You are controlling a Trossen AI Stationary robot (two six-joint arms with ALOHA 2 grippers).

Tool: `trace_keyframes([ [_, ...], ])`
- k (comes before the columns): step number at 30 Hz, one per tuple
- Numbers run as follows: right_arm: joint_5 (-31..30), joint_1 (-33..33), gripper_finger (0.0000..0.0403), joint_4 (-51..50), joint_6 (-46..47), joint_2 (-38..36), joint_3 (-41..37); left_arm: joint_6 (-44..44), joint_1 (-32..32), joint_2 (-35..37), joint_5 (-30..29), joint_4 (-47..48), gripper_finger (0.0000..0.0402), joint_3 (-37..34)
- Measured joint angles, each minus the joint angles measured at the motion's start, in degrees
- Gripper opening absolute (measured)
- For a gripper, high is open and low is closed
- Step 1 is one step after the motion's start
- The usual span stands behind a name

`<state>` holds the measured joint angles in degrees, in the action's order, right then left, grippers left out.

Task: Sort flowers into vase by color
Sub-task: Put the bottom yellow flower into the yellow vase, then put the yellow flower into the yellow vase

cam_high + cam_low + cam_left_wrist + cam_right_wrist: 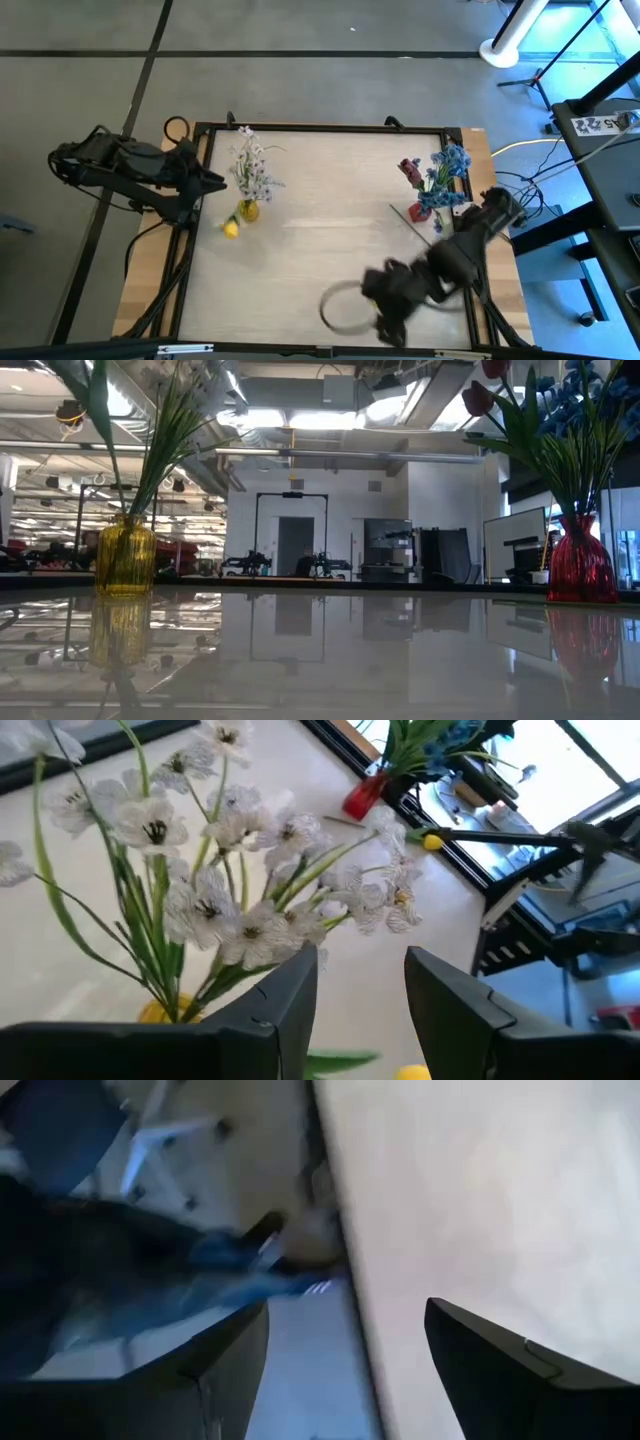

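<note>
White sprigs [250, 165] are standing in the yellow vase [247, 209] at abt 9 o'clock on the counter [320, 250], blue clusters [452, 165] and a dark red tulip [409, 170] are sitting in the red vase [420, 211] at abt 3 o'clock, so the colour split is looking mostly done, w/ one yellow tulip [231, 229] leaning out of the yellow vase. Left gripper [360, 995] is hovering at the 9 o'clock edge facing the white blooms, jaws apart and holding nothing. Right gripper [345, 1370] is hanging over the 6 o'clock edge, jaws wide apart, empty, touching nothing.
</note>
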<state>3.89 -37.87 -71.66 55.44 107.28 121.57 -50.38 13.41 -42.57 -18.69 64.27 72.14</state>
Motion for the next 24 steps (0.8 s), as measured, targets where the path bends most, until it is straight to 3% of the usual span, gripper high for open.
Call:
trace_keyframes([
  [6,-0.97,-7.46,0.0269,-0.81,15.47,0.25,-1.76,1.45,0.00,0.00,-0.37,0.15,0.0147,0.00],
  [13,-4.64,-15.81,0.0269,-7.97,32.30,0.12,-2.30,3.00,0.02,0.74,-0.36,0.33,0.0146,4.20],
  [17,-3.35,-18.29,0.0269,-14.30,40.84,0.03,-4.79,5.69,0.02,0.79,-0.38,-1.93,0.0147,5.88],
  [19,-3.29,-19.65,0.0269,-19.00,47.03,-0.07,-6.85,6.22,0.02,0.70,-0.38,-2.15,0.0147,5.88],
  [24,-4.59,-22.74,0.0269,-16.09,59.69,-6.28,-20.72,6.55,0.02,0.25,-0.39,-2.43,0.0147,5.88],
])
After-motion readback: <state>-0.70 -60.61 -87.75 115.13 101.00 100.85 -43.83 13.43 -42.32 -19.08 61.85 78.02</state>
